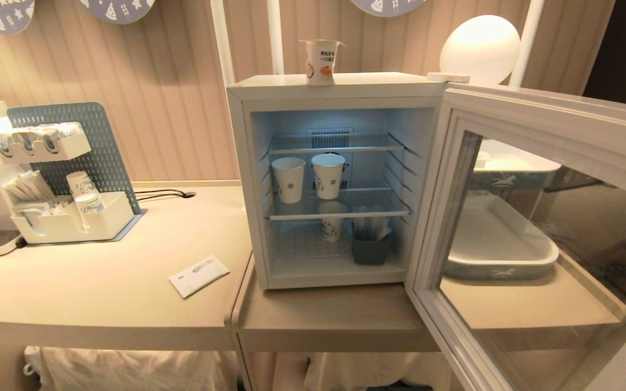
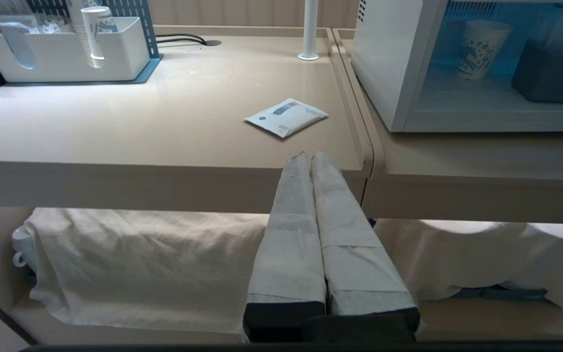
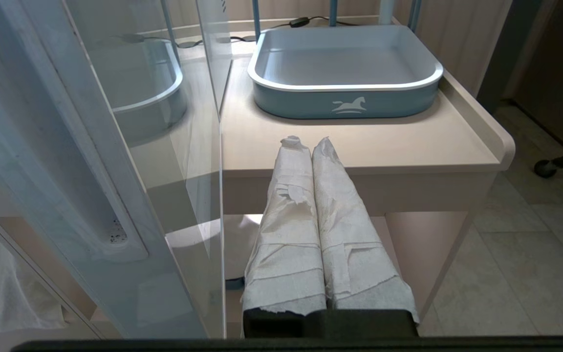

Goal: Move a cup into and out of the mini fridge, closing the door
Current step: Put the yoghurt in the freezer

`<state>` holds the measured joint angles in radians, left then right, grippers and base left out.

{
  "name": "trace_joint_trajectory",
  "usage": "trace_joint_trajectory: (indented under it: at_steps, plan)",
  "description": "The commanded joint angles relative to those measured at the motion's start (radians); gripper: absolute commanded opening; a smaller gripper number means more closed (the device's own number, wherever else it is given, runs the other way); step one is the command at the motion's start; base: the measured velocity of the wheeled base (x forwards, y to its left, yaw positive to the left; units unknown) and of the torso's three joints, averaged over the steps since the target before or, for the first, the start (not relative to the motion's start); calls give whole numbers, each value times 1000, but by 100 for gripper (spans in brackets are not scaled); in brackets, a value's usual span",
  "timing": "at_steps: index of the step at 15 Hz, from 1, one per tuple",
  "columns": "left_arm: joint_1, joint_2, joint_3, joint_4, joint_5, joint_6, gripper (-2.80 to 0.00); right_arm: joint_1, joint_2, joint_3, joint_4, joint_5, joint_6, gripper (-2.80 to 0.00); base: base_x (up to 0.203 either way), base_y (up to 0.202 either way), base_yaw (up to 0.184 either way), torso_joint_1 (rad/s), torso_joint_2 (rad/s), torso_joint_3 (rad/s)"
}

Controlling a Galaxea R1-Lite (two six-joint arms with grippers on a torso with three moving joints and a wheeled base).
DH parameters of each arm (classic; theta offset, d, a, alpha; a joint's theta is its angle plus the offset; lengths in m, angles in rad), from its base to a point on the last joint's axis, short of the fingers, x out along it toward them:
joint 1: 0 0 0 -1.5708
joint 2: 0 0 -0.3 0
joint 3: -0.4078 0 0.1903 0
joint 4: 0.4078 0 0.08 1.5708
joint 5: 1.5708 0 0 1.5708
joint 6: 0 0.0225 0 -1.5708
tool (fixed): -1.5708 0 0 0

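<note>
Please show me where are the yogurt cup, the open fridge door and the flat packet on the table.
yogurt cup (image 1: 320, 64): head view, on its printed side.
fridge door (image 1: 552, 117): head view, on its upper frame.
packet (image 2: 286, 117): left wrist view, on its flat top face.

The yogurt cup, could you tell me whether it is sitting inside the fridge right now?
No, the yogurt cup stands on top of the fridge, whose door is swung open; only paper cups and a small dark holder sit inside.

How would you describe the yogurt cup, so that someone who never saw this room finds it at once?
Find the white mini fridge with its door swung open. The cup stands alone on its roof. Unlike the taller paper cups on the shelves inside, it is sealed and shows an orange fruit.
</note>
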<state>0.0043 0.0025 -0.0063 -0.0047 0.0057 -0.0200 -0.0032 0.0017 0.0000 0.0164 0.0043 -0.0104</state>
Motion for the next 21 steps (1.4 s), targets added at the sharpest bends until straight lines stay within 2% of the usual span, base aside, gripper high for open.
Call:
trace_joint_trajectory:
  at_steps: [1,3,13,18,21]
  plan:
    - [0,-3,6,0,0,-2,-280,0,1,0,0,0,0,-280,0,0,0,0,0,0]
    - [0,-2,6,0,0,-3,-280,0,1,0,0,0,0,-280,-43,0,-3,3,6,-1]
    - [0,-3,6,-1,0,-3,-280,0,1,0,0,0,0,-280,-180,0,0,2,1,4]
    - [0,-3,6,0,0,-3,-280,0,1,0,0,0,0,-280,-9,13,-2,1,-2,0]
    - [0,-3,5,0,0,-3,-280,0,1,0,-1,0,0,-280,1,158,-2,-1,5,5]
